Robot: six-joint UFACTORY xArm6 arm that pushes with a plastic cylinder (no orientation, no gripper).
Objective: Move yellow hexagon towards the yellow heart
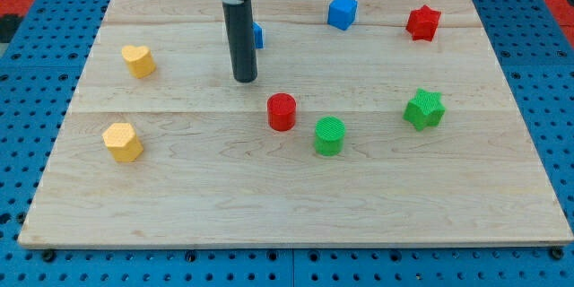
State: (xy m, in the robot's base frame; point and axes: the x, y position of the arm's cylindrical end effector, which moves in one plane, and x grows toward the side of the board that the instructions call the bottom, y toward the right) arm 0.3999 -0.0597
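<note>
Yellow hexagon block (123, 142) sitting at the wooden board's (296, 206) lower left, untouched.
The yellow heart block (138, 60) is lying just above it; my tip (245, 80), a bare rod clamping nothing, is standing well right of both, upper centre.

Straight dark grey rod w/ black round mount above; my tip (245, 80) blunt, cylindrical.
</note>
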